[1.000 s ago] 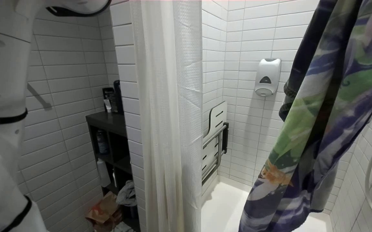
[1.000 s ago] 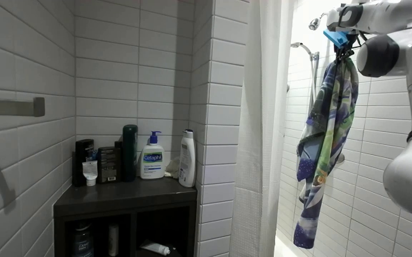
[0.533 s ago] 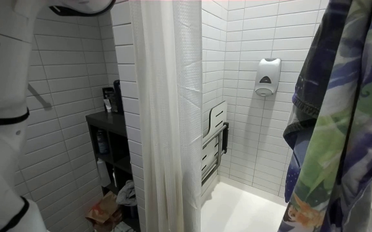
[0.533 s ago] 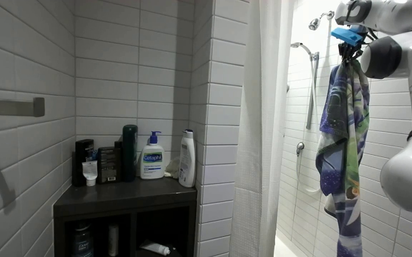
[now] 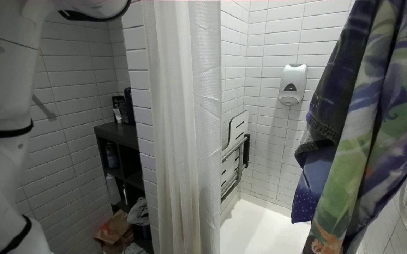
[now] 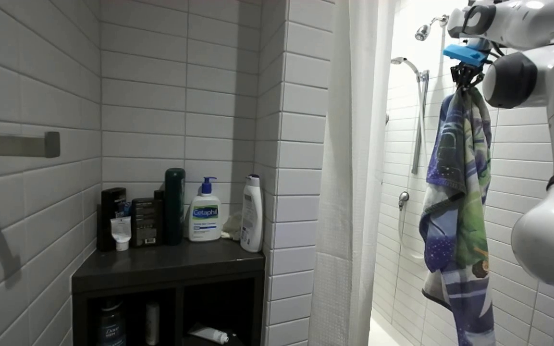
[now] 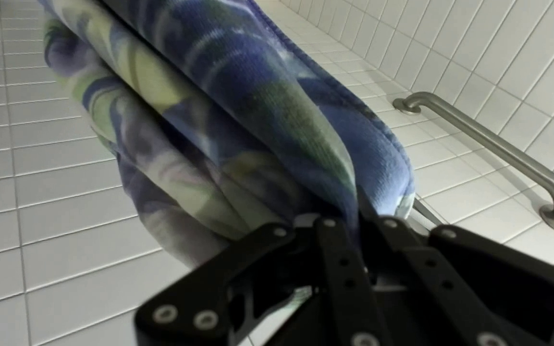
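Clearly, the pincer point(image 7: 357, 222) pinches the bunched top of a colorful printed towel point(image 6: 469, 211), its jaws almost together and the folds hanging below.

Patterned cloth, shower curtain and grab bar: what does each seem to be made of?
Patterned cloth: soft fabric, perhaps plush toweling, matte; the wrist view shows a fine nap and loose folds.
Shower curtain: probably woven synthetic, though plastic isn't ruled out; waffle-like texture and soft sheen.
Grab bar: metal, likely stainless steel with a brushed finish, from its grey tone and soft highlights.
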Robot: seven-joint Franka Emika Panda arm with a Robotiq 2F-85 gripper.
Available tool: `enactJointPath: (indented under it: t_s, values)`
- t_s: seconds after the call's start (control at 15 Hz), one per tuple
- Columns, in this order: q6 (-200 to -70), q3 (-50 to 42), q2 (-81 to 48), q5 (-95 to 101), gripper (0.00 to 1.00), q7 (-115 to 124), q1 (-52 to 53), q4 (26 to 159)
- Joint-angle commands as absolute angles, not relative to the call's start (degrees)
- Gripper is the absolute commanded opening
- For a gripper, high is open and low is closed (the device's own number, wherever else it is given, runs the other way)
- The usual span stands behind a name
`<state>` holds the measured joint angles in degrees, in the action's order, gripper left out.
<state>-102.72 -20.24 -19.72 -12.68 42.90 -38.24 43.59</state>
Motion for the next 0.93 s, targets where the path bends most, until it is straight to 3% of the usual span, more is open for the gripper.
enactJointPath:
  t_s: [0.0, 0.87]
  values:
    - [-102.12, -19.79, -19.84, -11.57, 0.03, 39.96, -37.21, 43.83]
    - [-100.53, -17.54, -16.63, -8.50, 0.03, 27.14, -31.23, 57.79]
